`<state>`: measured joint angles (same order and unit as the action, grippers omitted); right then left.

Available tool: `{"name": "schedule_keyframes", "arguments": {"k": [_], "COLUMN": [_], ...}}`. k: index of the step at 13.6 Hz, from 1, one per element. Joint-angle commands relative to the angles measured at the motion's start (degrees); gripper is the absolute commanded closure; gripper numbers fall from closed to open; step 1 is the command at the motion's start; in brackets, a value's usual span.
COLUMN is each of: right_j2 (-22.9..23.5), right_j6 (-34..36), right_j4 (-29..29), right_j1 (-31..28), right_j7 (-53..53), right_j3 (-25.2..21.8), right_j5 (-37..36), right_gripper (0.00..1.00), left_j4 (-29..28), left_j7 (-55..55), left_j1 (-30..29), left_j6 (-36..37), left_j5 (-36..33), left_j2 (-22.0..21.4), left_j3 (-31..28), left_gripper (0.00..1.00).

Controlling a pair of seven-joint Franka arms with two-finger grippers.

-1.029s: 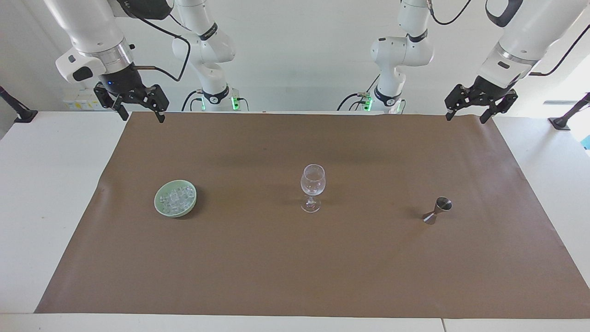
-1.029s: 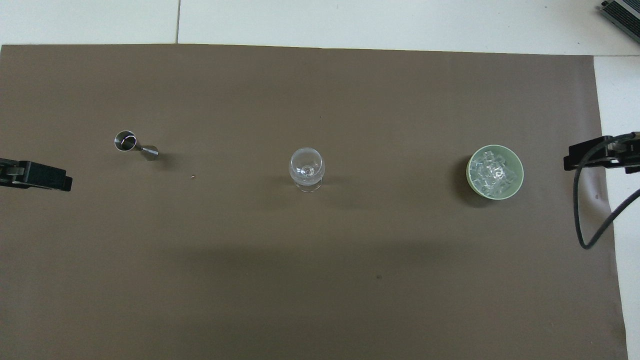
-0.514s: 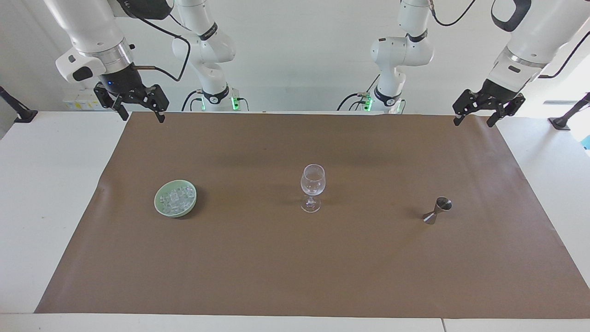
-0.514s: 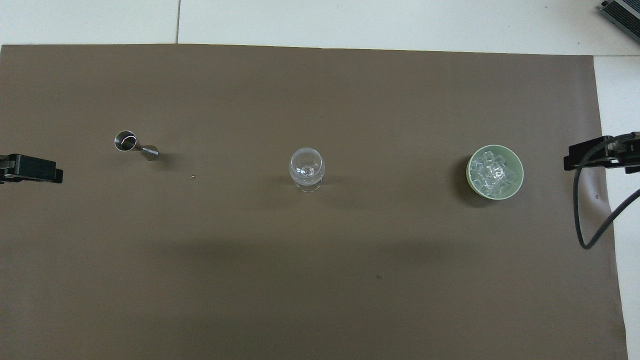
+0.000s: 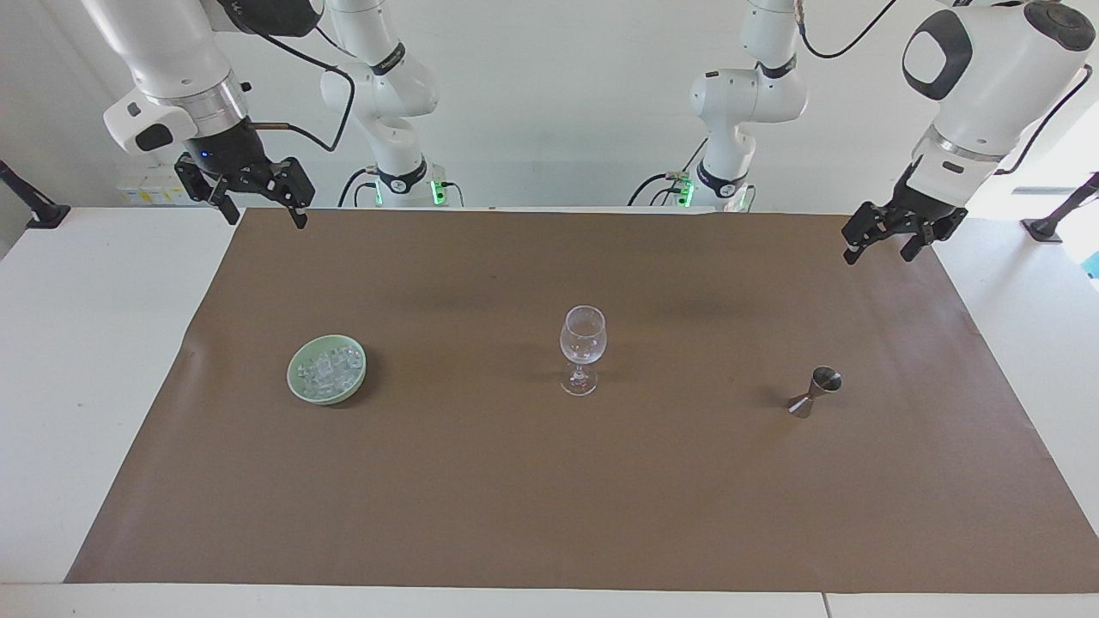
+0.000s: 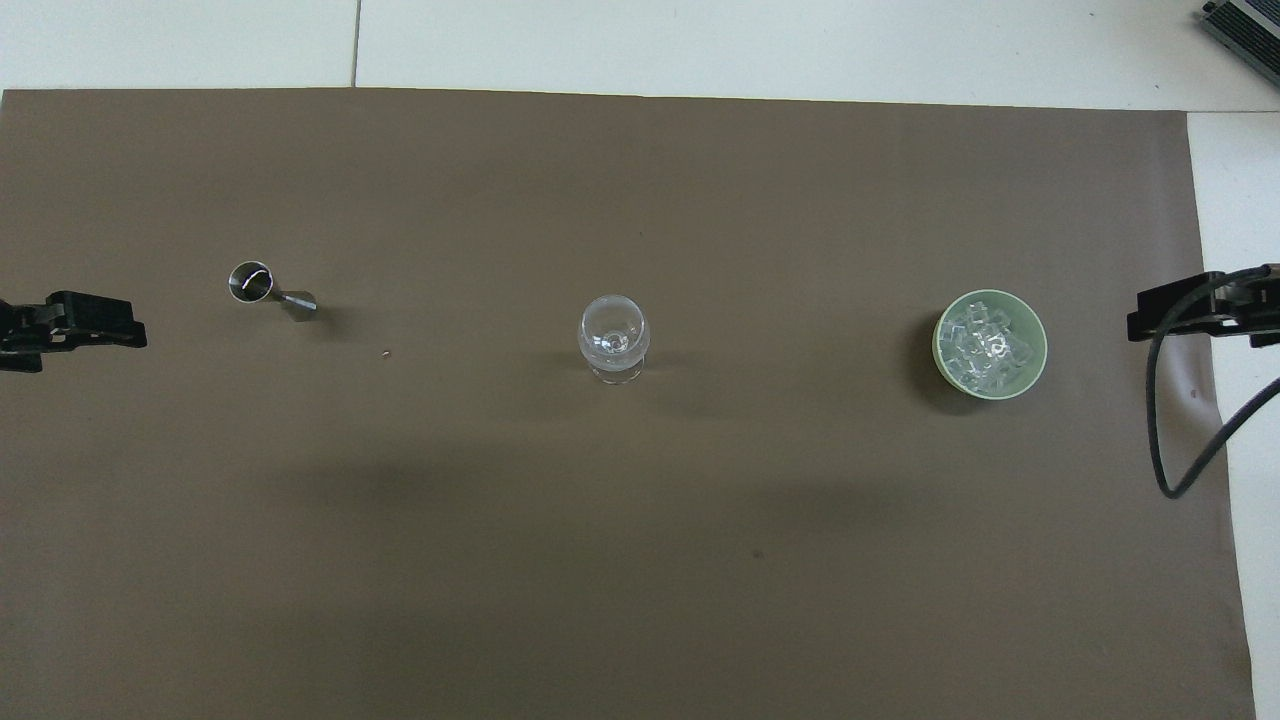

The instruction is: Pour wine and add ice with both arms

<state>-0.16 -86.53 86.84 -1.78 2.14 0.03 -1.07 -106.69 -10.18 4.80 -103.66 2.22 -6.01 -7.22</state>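
Note:
A clear stemmed wine glass [image 5: 583, 343] stands upright at the middle of the brown mat; it also shows in the overhead view [image 6: 613, 335]. Ice cubes [image 5: 326, 367] [image 6: 988, 340] fill a pale green bowl [image 5: 291, 378] [image 6: 1041, 345] toward the right arm's end. A metal jigger [image 5: 814, 391] [image 6: 270, 288] stands toward the left arm's end. My left gripper [image 5: 877, 255] [image 6: 75, 325] is open and empty, in the air over the mat's edge at that end, apart from the jigger. My right gripper [image 5: 258, 212] [image 6: 1180, 315] is open and empty, over the mat's edge at the bowl's end, and waits.
The brown mat [image 5: 549, 489] covers most of the white table [image 5: 86, 343]. A black cable [image 6: 1185, 450] hangs from the right arm over the mat's edge. A tiny crumb [image 6: 386, 353] lies on the mat between the jigger and the glass.
My left gripper has come lower and out over the mat's edge, with the arm's wrist turning. The right arm and the things on the mat have not moved.

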Motion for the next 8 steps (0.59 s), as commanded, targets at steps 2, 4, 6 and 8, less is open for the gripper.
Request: {"name": "schedule_keyframes", "arguments": {"k": [2, 4, 6, 8], "right_j2": [-0.99, -0.98, -0.98, -0.98], "right_j6": [0.05, 0.05, 0.05, 0.05], "right_j4": [1.05, 1.05, 0.96, 1.05], "right_j1": [0.02, 0.02, 0.02, 0.02], "right_j7": [-0.21, -0.21, -0.21, -0.21], "right_j3": [-0.12, -0.12, -0.12, -0.12], "right_j5": [0.98, 0.98, 0.98, 0.98], "right_gripper": [0.0, 0.0, 0.0, 0.0], "left_j4": [-9.92, -12.31, -12.32, -12.32], "left_j7": [-13.96, -21.15, -29.42, -37.51], "left_j1": [-0.41, -0.41, -0.58, -3.38], "left_j6": [-3.99, -5.05, -5.15, -5.5], "left_j5": [0.77, 0.77, 2.77, 8.39], "left_j2": [-5.58, -6.82, -6.83, -6.83], "left_j3": [0.37, 0.45, 0.19, 0.19], "left_gripper": [0.0, 0.0, 0.0, 0.0]}}
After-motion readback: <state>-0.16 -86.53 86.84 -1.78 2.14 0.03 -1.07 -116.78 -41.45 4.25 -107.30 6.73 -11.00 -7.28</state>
